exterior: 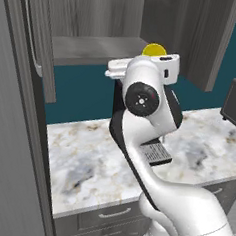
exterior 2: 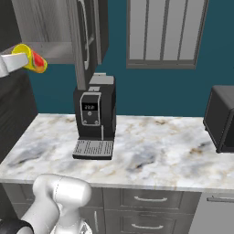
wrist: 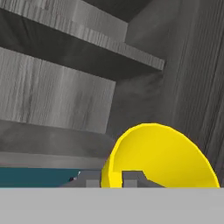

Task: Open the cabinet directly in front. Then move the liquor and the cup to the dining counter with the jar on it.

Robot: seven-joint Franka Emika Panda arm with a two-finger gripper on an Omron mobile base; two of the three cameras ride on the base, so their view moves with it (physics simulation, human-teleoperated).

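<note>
Left base view: the arm reaches up w/ its wrist at the open cabinet (exterior: 96,43), and the cup (exterior: 155,49) shows as a yellow arc just above the white hand, at the front edge of the lower shelf. Risk from here, as I judge it: pulling back or down too fast could knock the cup against the shelf lip or the open door on the right, and a thin grip on the rim could let it tip out onto the marble worktop (exterior: 87,157) below.

Right base view: the cup (exterior 2: 30,58) sits at the end of the white hand at the far left, tilted on its side, w/ a red patch at its outer end (can't tell what that red is). It hangs clear in front of the shelf, above the worktop and left of the coffee machine (exterior 2: 94,121). A drop here would land it near the machine.

Hand view: the gripper (wrist: 114,178) has its two dark tips close together w/ the cup's (wrist: 162,157) yellow wall running between them, so the claw looks nearly closed and clamped on the cup wall. Cabinet shelves fill the background. I can't spot the liquor, so its place is unknown.
</note>
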